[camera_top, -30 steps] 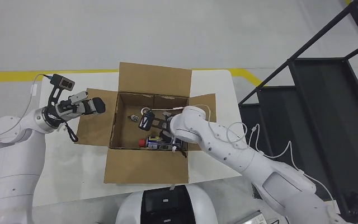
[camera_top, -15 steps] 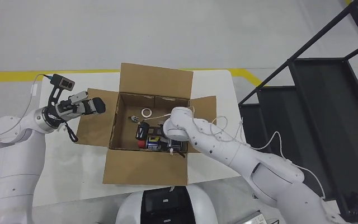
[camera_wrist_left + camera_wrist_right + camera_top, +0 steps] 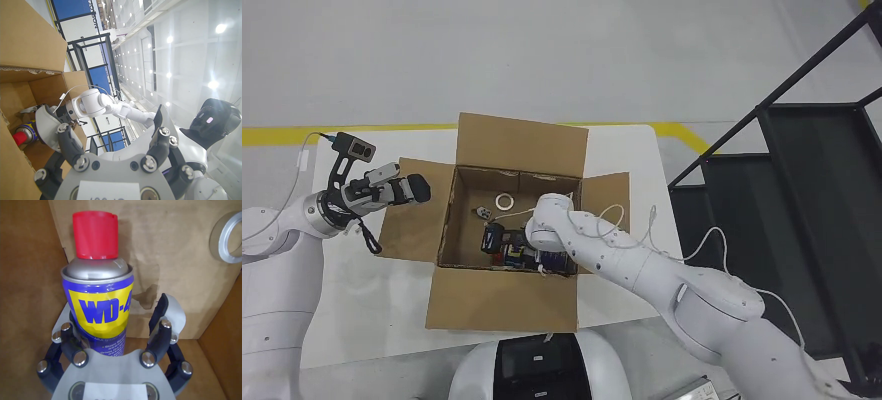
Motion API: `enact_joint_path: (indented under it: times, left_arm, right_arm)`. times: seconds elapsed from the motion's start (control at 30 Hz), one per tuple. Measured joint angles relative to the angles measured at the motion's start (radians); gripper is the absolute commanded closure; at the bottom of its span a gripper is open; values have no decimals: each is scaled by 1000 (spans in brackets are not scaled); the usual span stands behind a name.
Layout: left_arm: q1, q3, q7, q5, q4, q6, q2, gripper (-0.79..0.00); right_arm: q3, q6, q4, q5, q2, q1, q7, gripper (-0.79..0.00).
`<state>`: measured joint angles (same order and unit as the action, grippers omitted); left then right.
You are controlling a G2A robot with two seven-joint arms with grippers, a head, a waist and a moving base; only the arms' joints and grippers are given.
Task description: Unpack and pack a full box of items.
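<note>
cardboard box (image 3: 504, 300), unpacking step, i judge: right tool (image 3: 116, 313), released, straddles the red-capped spray can (image 3: 98, 291); next move calls for clenching, then lifting out. left tool (image 3: 103, 119) released.

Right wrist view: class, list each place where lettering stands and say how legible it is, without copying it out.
Spray can, yellow panel: large blue brand letters, legible, cut off at the can's curve.
Spray can, blue band below: small white lines, mostly too small to read.
White label on the right gripper: cut by the picture's edge, unreadable.
</note>
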<state>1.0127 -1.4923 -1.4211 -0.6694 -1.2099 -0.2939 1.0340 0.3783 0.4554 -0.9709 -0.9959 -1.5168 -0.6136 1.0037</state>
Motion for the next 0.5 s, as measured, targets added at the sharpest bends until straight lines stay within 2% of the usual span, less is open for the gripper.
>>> enact_joint_path:
  times: [0.27, 0.5]
  left_arm:
    - [0, 0, 0, 0, 0, 0, 0, -785]
    - [0, 0, 0, 0, 0, 0, 0, -785]
  right_arm:
    - [23, 17, 2, -1, 0, 2, 12, 0]
    - [97, 15, -82, -14, 36, -22, -44, 0]
